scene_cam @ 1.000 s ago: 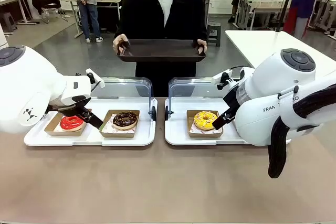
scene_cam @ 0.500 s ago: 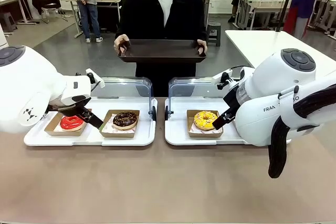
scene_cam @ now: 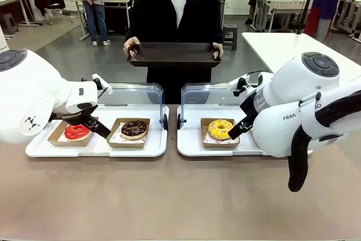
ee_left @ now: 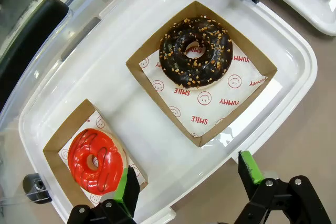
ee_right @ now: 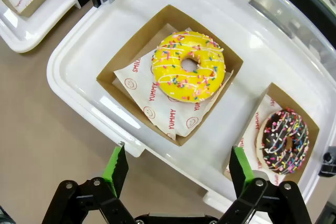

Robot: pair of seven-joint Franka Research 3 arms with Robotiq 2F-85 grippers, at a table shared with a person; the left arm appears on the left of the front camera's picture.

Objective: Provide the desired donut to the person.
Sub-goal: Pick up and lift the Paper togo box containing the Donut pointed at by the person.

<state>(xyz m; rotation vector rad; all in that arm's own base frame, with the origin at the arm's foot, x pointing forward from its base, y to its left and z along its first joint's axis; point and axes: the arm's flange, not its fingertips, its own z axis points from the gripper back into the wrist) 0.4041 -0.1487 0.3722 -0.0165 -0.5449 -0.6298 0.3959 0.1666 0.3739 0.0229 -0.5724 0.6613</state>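
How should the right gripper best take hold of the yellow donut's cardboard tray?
Probably pinch an upright side wall of the cardboard tray from above with the open right gripper: the top is open and the yellow donut sits centred, leaving the rim free.

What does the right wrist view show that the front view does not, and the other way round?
Right wrist view: a sprinkled chocolate donut in its own box, and the right gripper with its green-padded jaws open. Front view: the person holding a dark tray, and a red donut at the robot's far left. Shared: the yellow donut in its box on a white tray.
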